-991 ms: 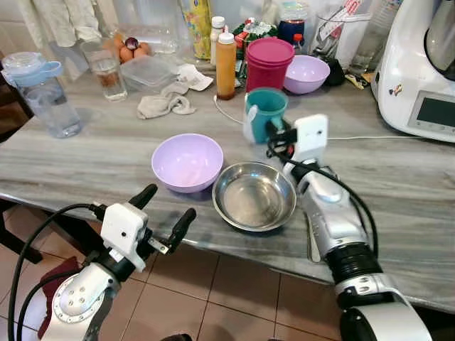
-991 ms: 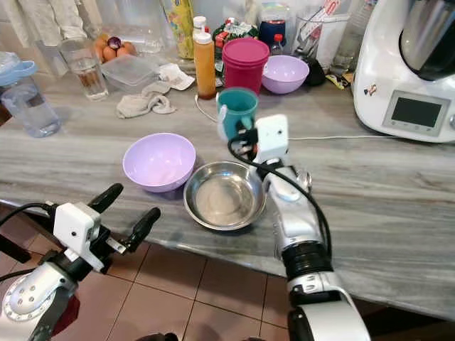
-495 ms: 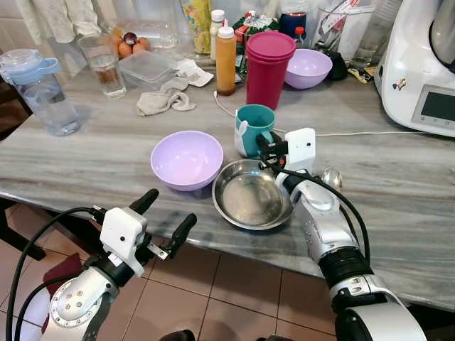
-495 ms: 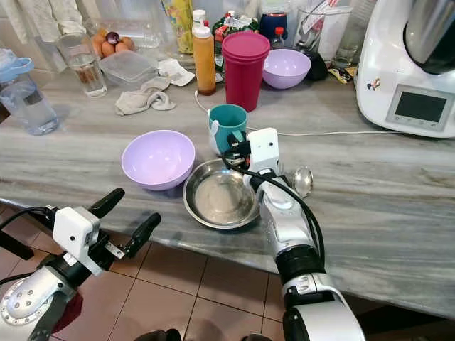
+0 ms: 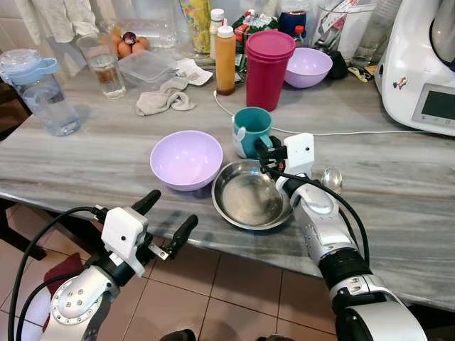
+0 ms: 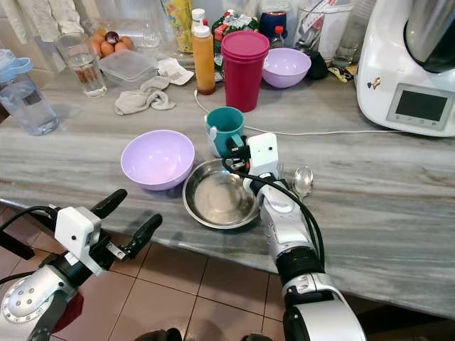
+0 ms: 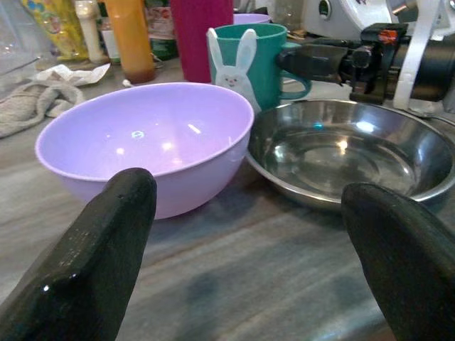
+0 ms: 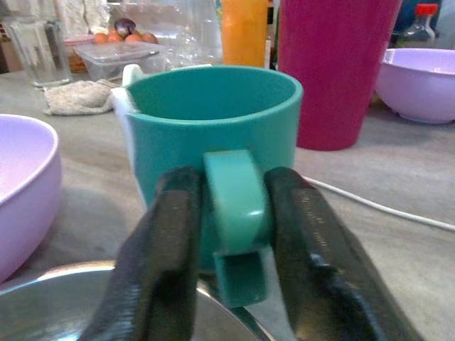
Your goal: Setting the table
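My right gripper (image 8: 234,213): clamped on teal mug (image 5: 252,128) handle.
Mug: upright on counter (image 5: 85,160), behind steel bowl (image 5: 250,195).
My left gripper (image 5: 169,217): fingers apart, above counter edge.

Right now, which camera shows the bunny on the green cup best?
The left wrist view: the white bunny faces it on the teal cup. The eye views catch just a white sliver at the cup's side. The right wrist view shows the handle side, pinched by the right gripper, with one ear peeking.
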